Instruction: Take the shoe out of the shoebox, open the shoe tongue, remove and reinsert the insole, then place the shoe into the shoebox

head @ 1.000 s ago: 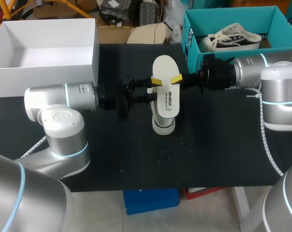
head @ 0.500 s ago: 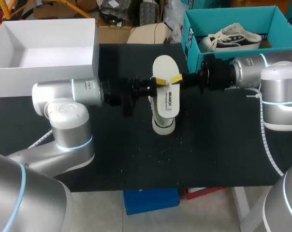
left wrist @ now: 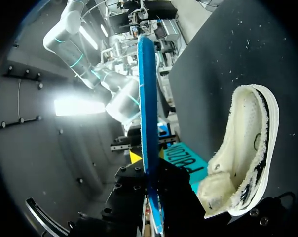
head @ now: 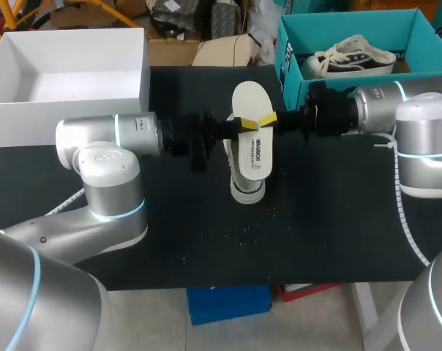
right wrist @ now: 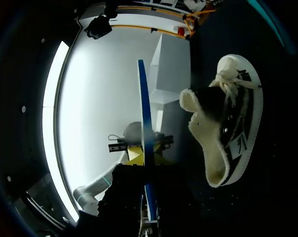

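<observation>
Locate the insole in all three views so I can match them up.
Head view: insole, white face towards the camera, mid-table, overlapping the shoe on the table.
Left wrist view: insole edge-on, a thin blue strip beside the shoe.
Right wrist view: insole edge-on, a blue strip beside the shoe.
Shared landmark: that shoe, lying on the black table.

Left arm [head: 137, 135] has moved in toward the insole [head: 252, 153]. Its elbow and forearm are nearer the insole than a second ago. Left gripper [head: 222, 131] was well short of the insole. It closed most of the gap half a second ago and now sits at the insole's edge.
</observation>
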### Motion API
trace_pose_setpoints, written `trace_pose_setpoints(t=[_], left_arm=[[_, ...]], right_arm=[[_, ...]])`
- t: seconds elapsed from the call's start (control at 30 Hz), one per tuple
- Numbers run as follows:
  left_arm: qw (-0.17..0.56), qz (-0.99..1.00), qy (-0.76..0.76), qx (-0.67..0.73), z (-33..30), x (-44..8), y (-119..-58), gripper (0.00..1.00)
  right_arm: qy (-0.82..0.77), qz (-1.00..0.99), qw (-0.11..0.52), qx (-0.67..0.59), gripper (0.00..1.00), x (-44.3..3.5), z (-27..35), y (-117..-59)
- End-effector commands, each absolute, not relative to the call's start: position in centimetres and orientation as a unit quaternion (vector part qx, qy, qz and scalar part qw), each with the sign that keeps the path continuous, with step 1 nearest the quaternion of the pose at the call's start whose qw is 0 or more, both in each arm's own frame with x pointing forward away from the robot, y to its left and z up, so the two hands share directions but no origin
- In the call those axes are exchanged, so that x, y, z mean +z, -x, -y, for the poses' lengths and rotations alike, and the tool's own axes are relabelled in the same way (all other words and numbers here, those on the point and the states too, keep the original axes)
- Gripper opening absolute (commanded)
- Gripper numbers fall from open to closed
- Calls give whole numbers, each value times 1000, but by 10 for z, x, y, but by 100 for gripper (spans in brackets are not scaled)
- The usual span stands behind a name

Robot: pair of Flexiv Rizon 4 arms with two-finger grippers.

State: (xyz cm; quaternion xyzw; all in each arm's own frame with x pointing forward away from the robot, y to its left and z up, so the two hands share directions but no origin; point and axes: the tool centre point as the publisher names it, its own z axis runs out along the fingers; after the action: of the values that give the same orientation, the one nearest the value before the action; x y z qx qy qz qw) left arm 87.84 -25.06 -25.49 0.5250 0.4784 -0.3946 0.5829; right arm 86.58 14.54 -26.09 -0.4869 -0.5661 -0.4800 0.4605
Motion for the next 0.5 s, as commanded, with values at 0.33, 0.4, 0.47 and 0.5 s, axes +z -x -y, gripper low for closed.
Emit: trace_pose_setpoints(t=[0.33,0.4,0.47,0.5], left_arm=[[550,-540,-520,-368,236,-250,-855,0],[533,-559,-519,-366,226,-252,-846,0],[516,-576,-520,-363,217,-254,-835,0],[509,-582,-521,-361,212,-256,-830,0]], right_arm=[[513,565,431,-481,100,-262,-132,-864],[522,576,414,-474,100,-262,-125,-862],[534,589,390,-465,100,-262,-117,-859],[537,596,380,-461,100,-263,-114,-857]])
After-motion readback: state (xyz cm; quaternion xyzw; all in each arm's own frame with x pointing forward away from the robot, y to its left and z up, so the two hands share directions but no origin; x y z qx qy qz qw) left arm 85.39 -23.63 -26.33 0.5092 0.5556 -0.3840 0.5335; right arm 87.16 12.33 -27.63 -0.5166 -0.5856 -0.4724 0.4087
